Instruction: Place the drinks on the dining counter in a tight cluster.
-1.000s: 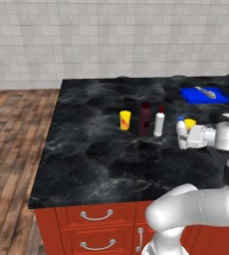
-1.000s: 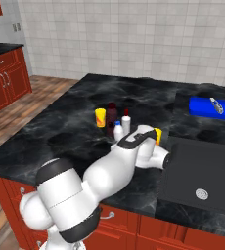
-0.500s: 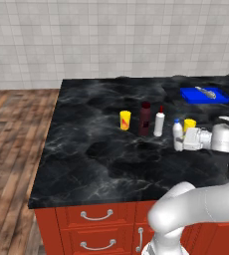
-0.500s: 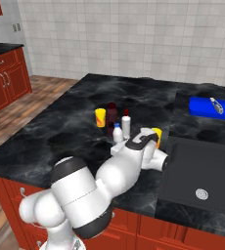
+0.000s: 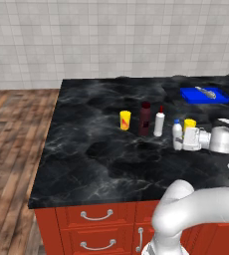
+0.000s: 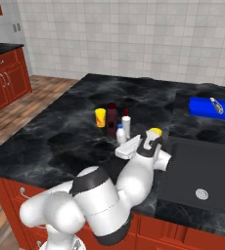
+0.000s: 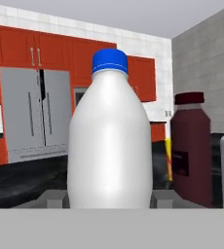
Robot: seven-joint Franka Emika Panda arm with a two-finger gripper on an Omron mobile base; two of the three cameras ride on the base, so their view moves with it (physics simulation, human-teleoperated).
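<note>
Blue-capped bottle (image 7: 109, 141) stands gripped between end effector (image 5: 178, 139) fingers.

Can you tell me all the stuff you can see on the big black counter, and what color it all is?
yellow cans: two, yellow with red marks; one at the left end of the drinks, one just behind the pincer
maroon bottle: one, dark maroon, upright right of the left can
red-capped bottle: one, white, beside the maroon bottle
blue-capped bottle: one, pale with blue cap, upright between the pincer's fingers
blue tray: one, blue, far right of the counter, with a small grey thing lying on it
sink: one, dark, sunk into the counter's right side
dining counter: one, black marbled, red drawers below
pincer: one, white, closed on the blue-capped bottle
</note>
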